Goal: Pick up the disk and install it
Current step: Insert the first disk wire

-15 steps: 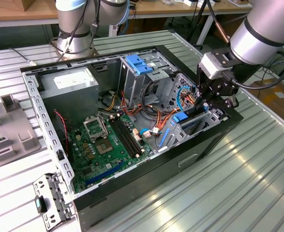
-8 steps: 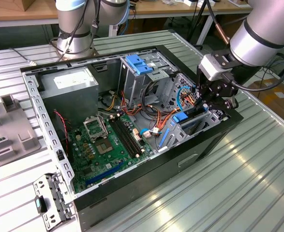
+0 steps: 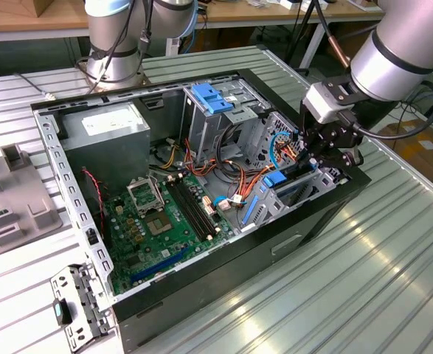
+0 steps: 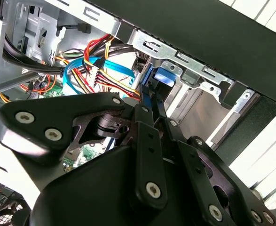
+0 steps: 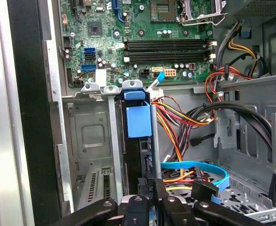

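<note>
Reaching down into the open computer case [image 3: 201, 295] from the exterior view's right, the arm holds its hand [image 3: 333, 147] over the small drive cage [image 3: 293, 193] at the case's front corner, near the bench [image 3: 393, 280] edge on that side. Both wrist views show the black fingers [image 4: 147, 141] drawn close together around the thin blue-edged carrier of the disk [image 5: 138, 121], which stands on edge inside the slot of that cage; the jaws sit pinched on the disk's trailing end, with almost no gap left between them. A blue plastic tab on the disk's front faces the motherboard [image 5: 142, 33], and the disk lies between the cage's upright metal walls, most of its length already within them. Just beside the cage run bundles of red, yellow and orange wires [image 5: 175, 117] and a flat blue data cable [image 5: 199, 169]. Further along the case stands a taller metal cage topped by a blue bracket [image 3: 212, 97], and a grey power supply [image 3: 109, 136] sits at the far corner.
</note>
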### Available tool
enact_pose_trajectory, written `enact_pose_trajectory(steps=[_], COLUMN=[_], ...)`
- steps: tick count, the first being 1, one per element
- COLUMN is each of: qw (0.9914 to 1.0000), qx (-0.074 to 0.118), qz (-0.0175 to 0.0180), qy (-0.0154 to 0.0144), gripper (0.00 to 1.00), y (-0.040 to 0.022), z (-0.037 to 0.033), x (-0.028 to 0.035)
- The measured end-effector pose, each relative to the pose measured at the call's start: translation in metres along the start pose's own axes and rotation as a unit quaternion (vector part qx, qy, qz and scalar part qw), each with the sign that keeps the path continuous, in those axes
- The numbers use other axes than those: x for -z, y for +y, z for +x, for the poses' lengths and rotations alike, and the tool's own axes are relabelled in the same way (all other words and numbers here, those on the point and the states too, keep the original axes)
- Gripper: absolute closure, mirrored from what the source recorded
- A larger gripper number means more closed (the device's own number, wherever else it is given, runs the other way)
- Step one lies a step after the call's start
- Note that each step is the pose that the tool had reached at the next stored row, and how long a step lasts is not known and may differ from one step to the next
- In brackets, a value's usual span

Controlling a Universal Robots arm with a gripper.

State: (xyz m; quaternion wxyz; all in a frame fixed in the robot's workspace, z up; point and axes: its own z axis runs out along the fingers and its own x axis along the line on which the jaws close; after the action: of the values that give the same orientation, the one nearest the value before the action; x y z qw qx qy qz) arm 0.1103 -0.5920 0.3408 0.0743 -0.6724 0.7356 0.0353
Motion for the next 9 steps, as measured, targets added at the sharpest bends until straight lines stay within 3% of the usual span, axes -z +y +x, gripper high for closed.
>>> enact_pose_trajectory(steps=[9], qw=[1.00000], qx=[0.000], qz=[0.0000], qy=[0.0002], gripper=[0.83], y=[-0.0003], z=[-0.0009], x=[0.0053])
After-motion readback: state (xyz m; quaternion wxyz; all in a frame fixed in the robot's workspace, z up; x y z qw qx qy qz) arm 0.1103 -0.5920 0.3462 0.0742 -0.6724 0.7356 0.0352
